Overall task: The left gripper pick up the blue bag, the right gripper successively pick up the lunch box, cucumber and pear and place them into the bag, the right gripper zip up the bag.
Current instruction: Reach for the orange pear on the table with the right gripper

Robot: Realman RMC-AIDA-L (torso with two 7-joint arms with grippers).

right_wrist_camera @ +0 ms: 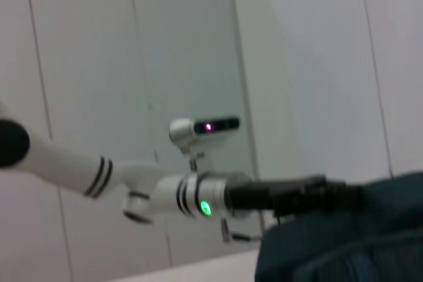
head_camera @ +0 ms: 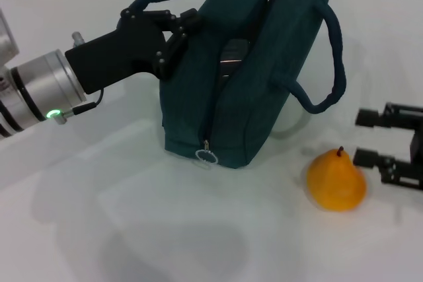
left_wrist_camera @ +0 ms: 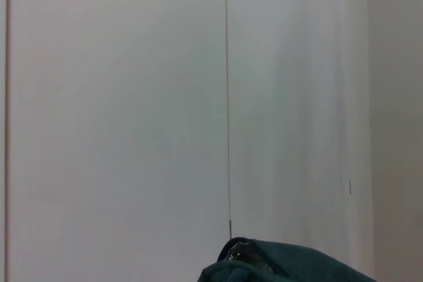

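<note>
Pear (head_camera: 336, 181), yellow-orange with short dark stem, lies on white surface (head_camera: 132, 216) near right, not yet bagged. Dark teal-blue soft fabric bag (head_camera: 248, 77) stands centre-far, mouth open, zipper undone with ring pull low at near end; something dark and glossy shows inside, identity unclear. Lunch box and cucumber nowhere on surface, judged already inside. Left pincer (head_camera: 173, 36), black, green-lit silver wrist, clamped on bag's left top edge. Right pincer (head_camera: 373, 138), fingers apart, just right of pear. Left to do: pear, zip. Open room between pear and bag.
</note>
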